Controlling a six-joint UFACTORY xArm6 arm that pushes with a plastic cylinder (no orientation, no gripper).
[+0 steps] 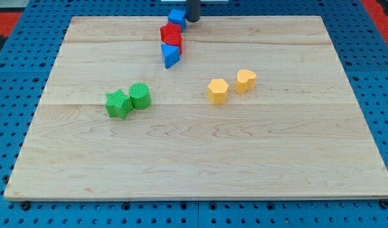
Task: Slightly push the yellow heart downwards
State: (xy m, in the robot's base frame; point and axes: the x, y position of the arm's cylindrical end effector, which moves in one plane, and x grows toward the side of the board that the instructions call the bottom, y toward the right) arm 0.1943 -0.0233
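The near part of the wooden table (200, 171) carries no blocks. Further back, toward the view's left, a green star (118, 104) touches a green cylinder (140, 95); toward the view's right of centre a yellow hexagon (217, 90) sits just beside the yellow heart (246, 81), which lies slightly farther back and to the right of it. Beyond them, a blue triangular block (171, 55), two red blocks and a blue cube (177, 17) form a chain running to the far edge. My tip (192, 20), the end effector, is a bare rod with nothing to open or close, and it rests just right of the blue cube. The heart lies down-view and to the right of my tip, well apart, so I judge the tip must first reach the heart's far side before pushing toward the view's bottom.
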